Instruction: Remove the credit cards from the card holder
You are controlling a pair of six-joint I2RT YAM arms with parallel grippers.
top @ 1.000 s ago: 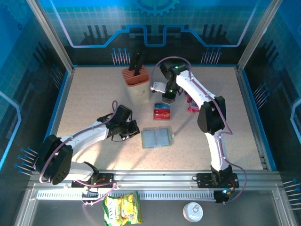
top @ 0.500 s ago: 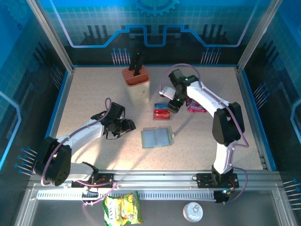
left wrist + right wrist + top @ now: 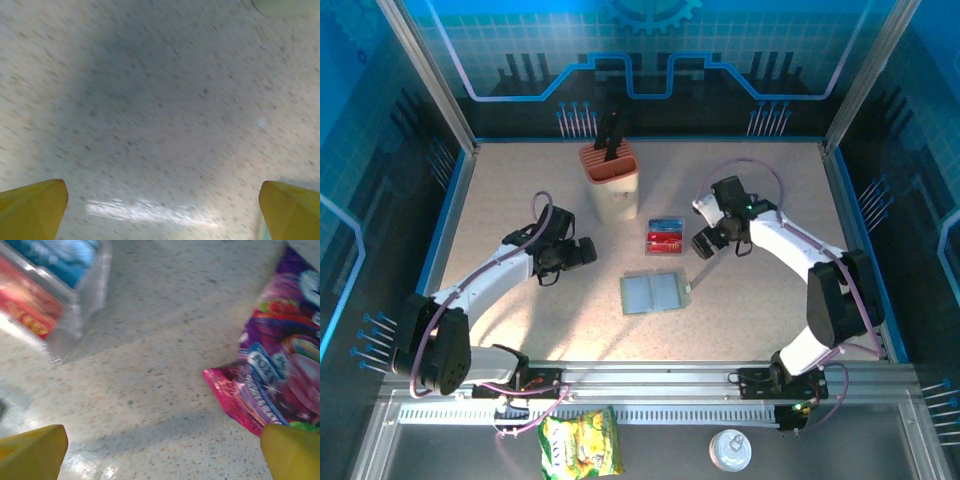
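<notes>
**Left arm.** The left gripper (image 3: 584, 250) hangs over a bare part of the speckled beige table (image 3: 500, 190), well to the left of the task's things. In the left wrist view its yellow fingertips (image 3: 34, 209) sit at opposite lower corners with only table surface between them, so the jaws are spread wide and carry nothing. This reads as a stand-off position.

**Card holder.** The small flat grey-green folding card holder (image 3: 655, 293) lies unfolded near the table centre, its two pale blue-grey panels facing up. Lying flat like this exposes both inner faces for access.

**Cards.** The thin flat rectangular credit cards (image 3: 665, 238), red with one blue, lie in a stack just beyond the holder, apart from it. The right wrist view places them at a clear plastic stand (image 3: 75, 315). Judged from this layout, removal appears complete.

**Right arm.** The right gripper (image 3: 704, 243) sits just right of the cards, jaws fully apart and empty. A crinkled purple foil snack packet (image 3: 280, 355) lies to its right.

**Limits of view.**
- Whether a card remains tucked in a holder pocket cannot be told.
- The number of cards in the stack is unclear.
- Motion blur softens the stand and the packet print.
- A pale curved edge at the top right of the left wrist view cannot be identified.
</notes>
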